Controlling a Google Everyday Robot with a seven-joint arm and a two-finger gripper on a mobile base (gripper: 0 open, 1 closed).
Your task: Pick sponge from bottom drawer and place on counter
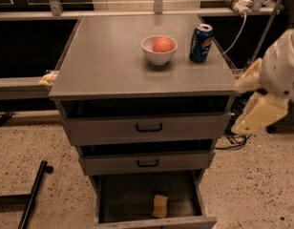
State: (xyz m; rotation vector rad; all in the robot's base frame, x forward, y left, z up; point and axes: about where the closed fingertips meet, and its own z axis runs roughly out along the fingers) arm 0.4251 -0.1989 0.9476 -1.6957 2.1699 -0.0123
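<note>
Presumably soft, light sponge in bottom drawer: pinch across narrow sides; end effector right of worktop, partly open and closing.

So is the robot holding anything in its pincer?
Nothing I can see. The pincer hangs right of the counter, and the sponge lies in the bottom drawer.

One counter surface carries three things: one white bowl, one reddish-orange fruit inside it, and one blue soda can. Below are three grey drawers: a top drawer, a middle drawer and the bottom drawer. There are two black handles, and one sponge lies in the bottom drawer. One yellowish lump sits at the left, and one gripper is at the right edge.
</note>
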